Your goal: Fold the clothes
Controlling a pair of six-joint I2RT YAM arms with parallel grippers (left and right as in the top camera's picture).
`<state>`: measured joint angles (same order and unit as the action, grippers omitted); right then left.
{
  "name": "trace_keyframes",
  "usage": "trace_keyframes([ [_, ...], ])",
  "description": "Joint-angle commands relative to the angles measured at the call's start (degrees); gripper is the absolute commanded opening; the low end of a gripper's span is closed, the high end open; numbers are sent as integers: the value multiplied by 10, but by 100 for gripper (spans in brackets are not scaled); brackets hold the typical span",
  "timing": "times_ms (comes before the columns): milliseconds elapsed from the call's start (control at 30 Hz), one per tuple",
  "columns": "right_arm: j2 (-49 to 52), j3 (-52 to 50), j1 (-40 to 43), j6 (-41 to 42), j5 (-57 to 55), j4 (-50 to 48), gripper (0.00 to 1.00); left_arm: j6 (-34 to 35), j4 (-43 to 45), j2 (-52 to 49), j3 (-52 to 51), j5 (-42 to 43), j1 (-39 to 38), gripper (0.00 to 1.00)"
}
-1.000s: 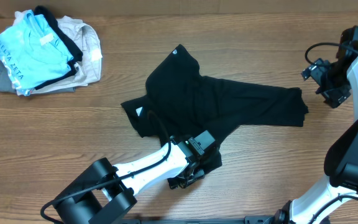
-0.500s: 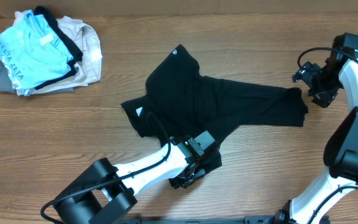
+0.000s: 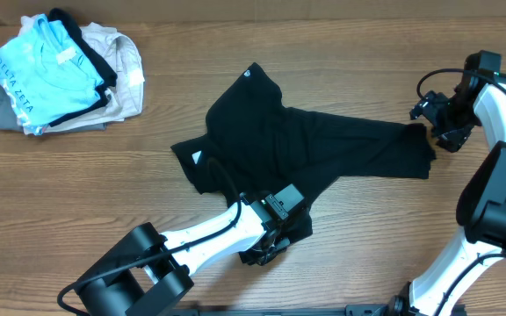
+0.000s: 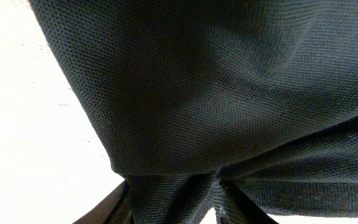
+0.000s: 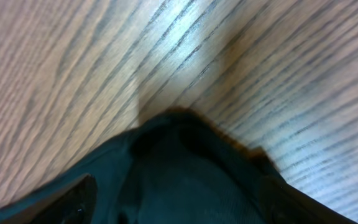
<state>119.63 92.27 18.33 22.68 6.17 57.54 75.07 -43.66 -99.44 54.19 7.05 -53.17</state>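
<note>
Clothing sits heaped at the far left corner of the counter (image 3: 367, 237) – a light blue shirt (image 3: 46, 75) with lettering on top, a beige garment (image 3: 128, 63) beside it and a grey one (image 3: 3, 110) under its left edge; well apart from that heap, in the middle of the counter, lies the black T-shirt (image 3: 297, 140), spread out crumpled and not yet folded, with a small white neck tag (image 3: 198, 158) at its left side and a tiny white logo (image 3: 246, 74) at its far tip; one long part of it stretches off to the right. At the shirt's near edge the left tool (image 3: 266, 250) is down on the cloth; the left wrist view shows black fabric funnelling into a narrow bunch between the two fingers (image 4: 107, 205), which stand part open around it, so this tool has not yet closed on the T-shirt. Further right, the right tool (image 3: 437, 132) hangs at the shirt's right-hand end – its fingers (image 5: 73, 199) stand wide apart, a rounded corner of the black cloth lies on the wood between them, and nothing is gripped.
</note>
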Motion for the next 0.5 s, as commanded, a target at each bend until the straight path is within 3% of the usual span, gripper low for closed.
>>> trace_keyframes([
  [0,13,-4,-4,2,4,-15,87,8,-4,-6,-14,-11,0,41],
  [467,46,-4,-12,24,-1,-45,81,8,-2,-6,-14,-11,0,43],
])
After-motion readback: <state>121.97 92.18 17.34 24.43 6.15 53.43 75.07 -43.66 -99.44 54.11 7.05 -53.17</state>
